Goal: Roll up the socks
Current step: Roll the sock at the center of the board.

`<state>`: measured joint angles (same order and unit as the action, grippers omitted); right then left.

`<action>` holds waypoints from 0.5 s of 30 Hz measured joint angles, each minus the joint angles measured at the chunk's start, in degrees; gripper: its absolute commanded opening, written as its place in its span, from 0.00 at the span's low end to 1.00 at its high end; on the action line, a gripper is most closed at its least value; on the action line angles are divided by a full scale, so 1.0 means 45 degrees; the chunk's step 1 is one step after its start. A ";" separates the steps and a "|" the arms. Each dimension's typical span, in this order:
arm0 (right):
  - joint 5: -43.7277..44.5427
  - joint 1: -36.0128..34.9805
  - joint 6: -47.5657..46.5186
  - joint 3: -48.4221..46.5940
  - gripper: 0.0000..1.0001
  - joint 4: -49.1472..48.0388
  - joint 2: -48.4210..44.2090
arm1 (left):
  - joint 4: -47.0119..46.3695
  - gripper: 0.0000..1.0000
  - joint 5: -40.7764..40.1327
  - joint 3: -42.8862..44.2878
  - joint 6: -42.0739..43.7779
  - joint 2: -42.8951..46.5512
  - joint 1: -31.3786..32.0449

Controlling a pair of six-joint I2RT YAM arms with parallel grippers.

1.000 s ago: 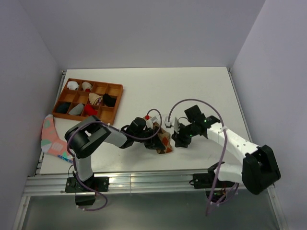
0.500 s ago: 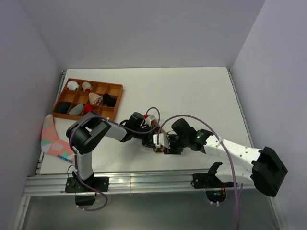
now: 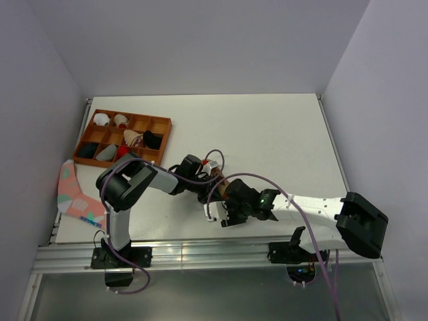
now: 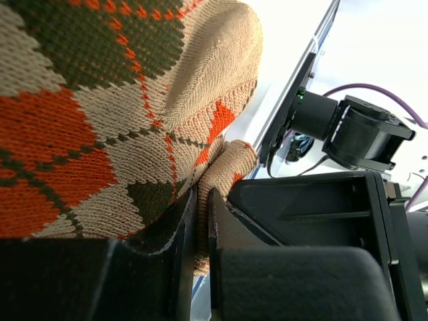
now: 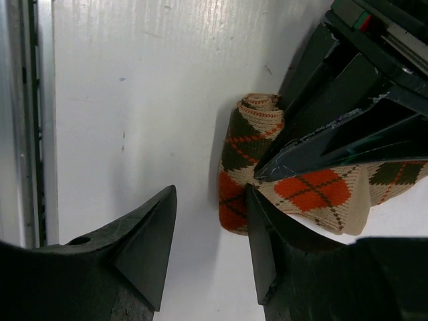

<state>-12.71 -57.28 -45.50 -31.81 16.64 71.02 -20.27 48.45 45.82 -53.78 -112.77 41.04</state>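
Hidden: from above, both grippers cover most of the sock (image 5: 237, 167).
Left gripper (image 4: 202, 221): nearly closed, pinching the sock.
Right gripper (image 5: 209, 200): half open, empty; rolled end at its 2 o'clock, against one finger.
Sock: bench (image 5: 134, 100), just 6 o'clock of the middle.

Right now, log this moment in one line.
argyle sock: partly rolled | left claw: shut on argyle sock | right claw: open at roll

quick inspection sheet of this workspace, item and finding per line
surface: white table, faint scuffs
job's things: argyle sock, partly rolled at one end; second sock, pink, at left edge
clutter: wooden tray of small items far left
end effectors: left end effector shut on argyle sock; right end effector open at the rolled end
cables: purple cable looping above arms
surroundings: plain walls; nothing else seen
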 measured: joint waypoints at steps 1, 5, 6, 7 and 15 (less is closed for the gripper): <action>0.0107 -0.0044 0.0000 0.0000 0.53 -0.0102 0.0092 | 0.0029 0.00 0.0044 0.0024 0.0029 -0.0024 -0.0010; 0.0500 -0.0194 0.0005 0.0000 0.53 -0.0408 0.0277 | 0.0063 0.00 0.0136 0.0039 0.0078 -0.0058 -0.0049; 0.0578 -0.0219 0.0000 0.0005 0.52 -0.0481 0.0325 | 0.0073 0.00 0.0155 0.0039 0.0087 -0.0058 -0.0058; 0.0636 -0.0228 0.0000 0.0005 0.52 -0.0568 0.0384 | 0.0097 0.00 0.0175 0.0039 0.0102 -0.0058 -0.0073; 0.1073 -0.0301 0.0000 0.0005 0.48 -0.1122 0.0845 | 0.0053 0.00 0.0262 -0.0063 0.0117 -0.0049 -0.0175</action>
<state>-7.88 -58.63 -45.50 -31.79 11.60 74.83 -20.03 49.63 45.54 -53.25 -112.99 40.25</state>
